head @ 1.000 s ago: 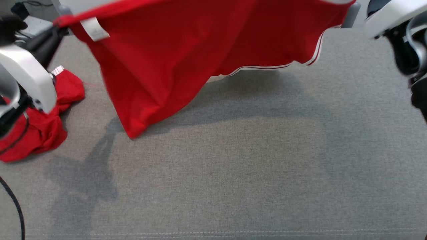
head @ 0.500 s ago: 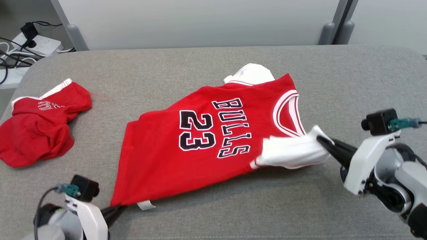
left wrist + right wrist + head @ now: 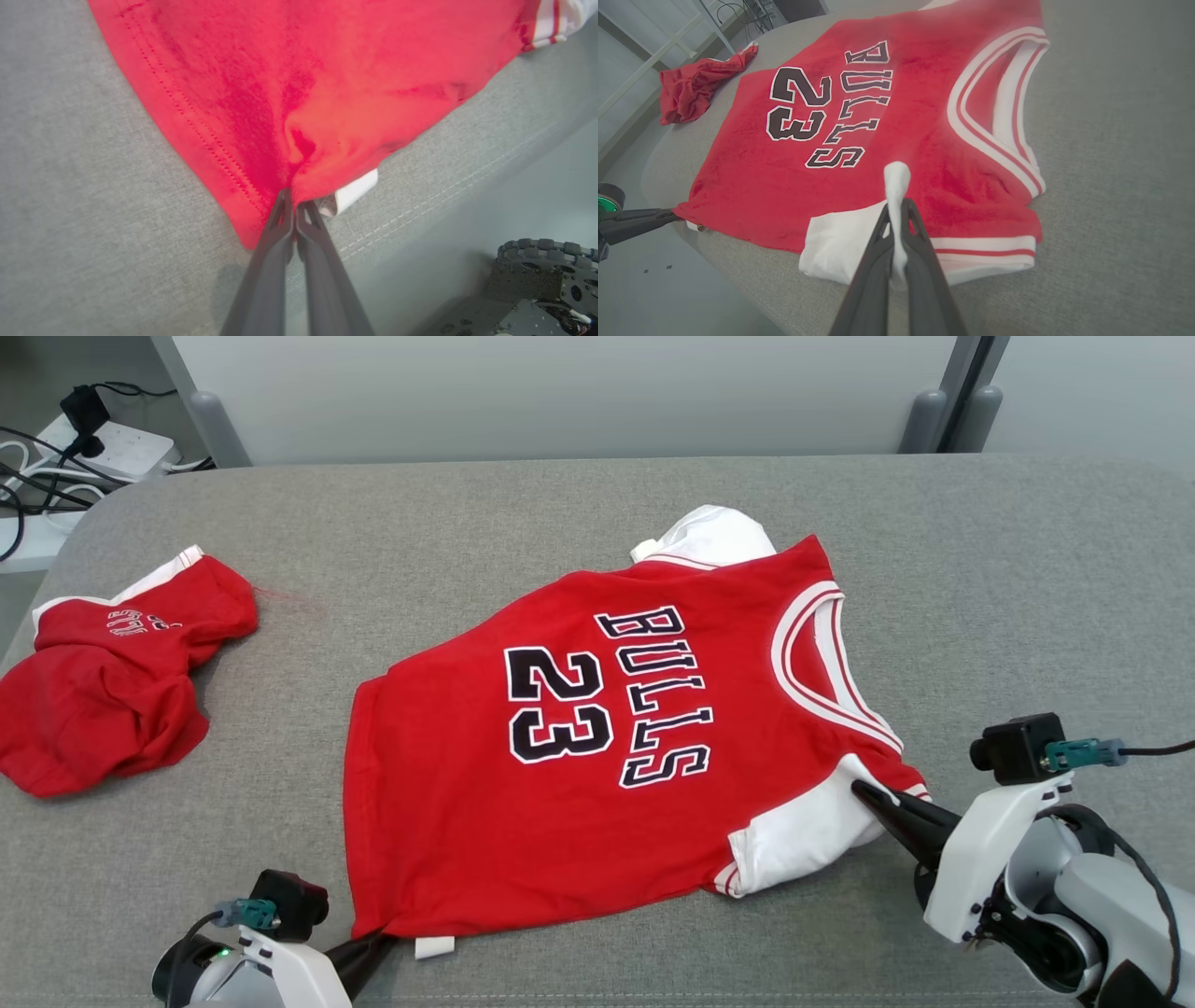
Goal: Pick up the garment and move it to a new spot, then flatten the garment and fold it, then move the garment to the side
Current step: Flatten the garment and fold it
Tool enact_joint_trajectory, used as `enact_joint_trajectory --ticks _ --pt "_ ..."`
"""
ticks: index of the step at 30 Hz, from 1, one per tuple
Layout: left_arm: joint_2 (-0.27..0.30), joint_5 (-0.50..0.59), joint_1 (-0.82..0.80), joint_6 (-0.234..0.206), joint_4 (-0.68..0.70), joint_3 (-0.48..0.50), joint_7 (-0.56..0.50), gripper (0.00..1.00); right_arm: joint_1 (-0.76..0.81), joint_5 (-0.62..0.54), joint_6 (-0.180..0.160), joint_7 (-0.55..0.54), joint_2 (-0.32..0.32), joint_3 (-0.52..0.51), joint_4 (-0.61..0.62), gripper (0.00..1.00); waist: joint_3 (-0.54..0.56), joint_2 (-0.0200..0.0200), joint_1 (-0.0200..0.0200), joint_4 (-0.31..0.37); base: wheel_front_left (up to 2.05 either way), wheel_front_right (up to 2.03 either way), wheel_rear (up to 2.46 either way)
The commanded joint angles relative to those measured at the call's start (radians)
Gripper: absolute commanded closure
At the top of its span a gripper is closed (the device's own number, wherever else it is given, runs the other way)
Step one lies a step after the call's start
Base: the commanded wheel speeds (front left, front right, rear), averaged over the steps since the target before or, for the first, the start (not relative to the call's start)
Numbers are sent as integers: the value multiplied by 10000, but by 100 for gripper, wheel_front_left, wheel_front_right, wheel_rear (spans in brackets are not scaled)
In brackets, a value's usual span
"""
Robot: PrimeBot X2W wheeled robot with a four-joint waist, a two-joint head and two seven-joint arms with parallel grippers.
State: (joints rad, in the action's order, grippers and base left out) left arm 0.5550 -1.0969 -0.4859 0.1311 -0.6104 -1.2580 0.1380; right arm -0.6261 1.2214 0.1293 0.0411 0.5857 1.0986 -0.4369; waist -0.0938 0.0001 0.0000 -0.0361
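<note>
1. You are working over a grey fabric-covered surface [image 3: 980,569] with rounded far corners. Behind it stands a pale wall panel [image 3: 560,392] with grey posts [image 3: 920,415]. A white power strip [image 3: 107,443] with dark cables lies beyond the far left corner.
2. The red jersey [image 3: 467,803] lies spread out, print side up, in the middle of the surface. Its neck points toward your right arm and its hem toward your left. A crumpled red garment [image 3: 103,709] sits well apart from it at the left edge.
3. Black, white-edged lettering on the chest reads "BULLS" above "23". The crumpled piece carries white lettering too small to read. A white tag [image 3: 434,947] pokes out at the near hem corner; its print is illegible.
4. Your left gripper [image 3: 290,198] comes in low from the near edge. Its fingers are pressed together on that hem corner, just beside the tag.
5. Your right gripper [image 3: 896,210] reaches in low from the right. Its fingers are clamped on a pinch of the white sleeve [image 3: 803,831], and the cloth stands up between the tips.
</note>
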Motion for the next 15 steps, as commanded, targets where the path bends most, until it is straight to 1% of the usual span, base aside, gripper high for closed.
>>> enact_joint_trajectory --ticks 1,2,9,15 --pt "331 126 -571 -4 -61 244 183 2 -25 -103 14 184 108 -15 45 100 -15 -1 0 -5 0 0 0" --pt "295 200 -627 -4 -185 196 269 0 -70 -119 14 240 34 19 -13 100 -25 -1 0 -16 0 0 0" --pt "217 885 -1035 -51 -1036 90 855 0 -222 -86 14 696 -161 144 -405 100 -2 -1 0 -256 0 0 0" --pt "24 1593 -1000 -88 -1260 -8 1068 0 -311 -13 14 883 -275 293 -617 100 -14 -1 0 -440 0 0 0"
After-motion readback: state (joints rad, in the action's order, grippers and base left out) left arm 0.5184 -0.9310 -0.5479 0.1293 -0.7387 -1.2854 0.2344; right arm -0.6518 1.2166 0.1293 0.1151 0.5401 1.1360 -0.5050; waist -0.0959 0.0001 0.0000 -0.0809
